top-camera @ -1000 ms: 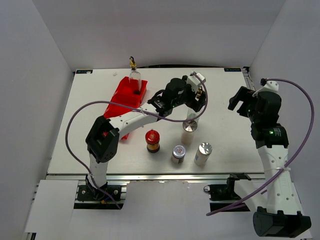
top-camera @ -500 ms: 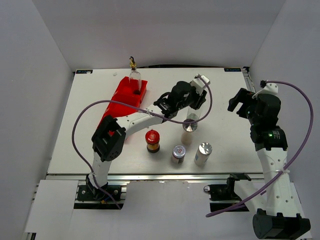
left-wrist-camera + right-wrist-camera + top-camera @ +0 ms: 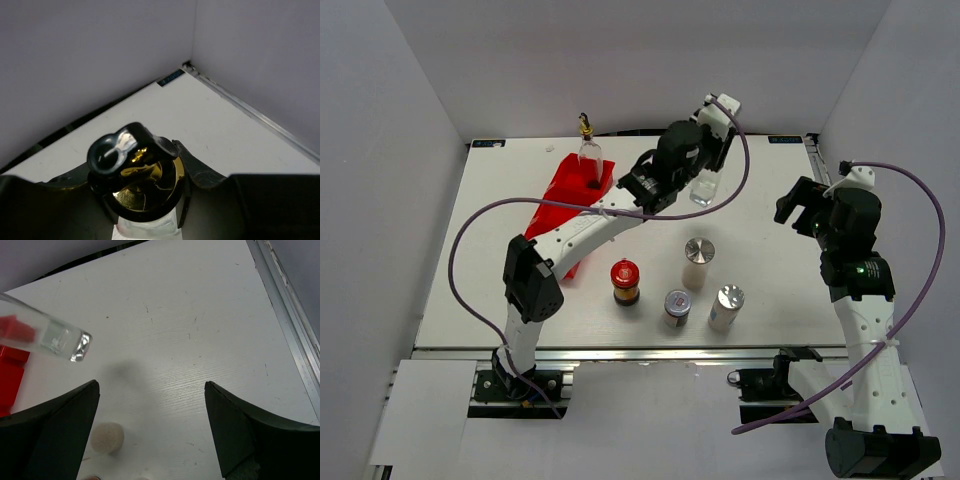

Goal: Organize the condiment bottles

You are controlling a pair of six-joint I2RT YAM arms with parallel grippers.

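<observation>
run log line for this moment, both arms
left gripper: shut on clear glass cruet with gold spout, held aloft | right gripper: open, empty | second glass cruet: in red divided tray

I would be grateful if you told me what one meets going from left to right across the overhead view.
Red tray → red-lidded jar → silver-lidded short jar → nearer white shaker → right gripper. The farther shaker and the held cruet overlap in that direction, so they are left out.
</observation>
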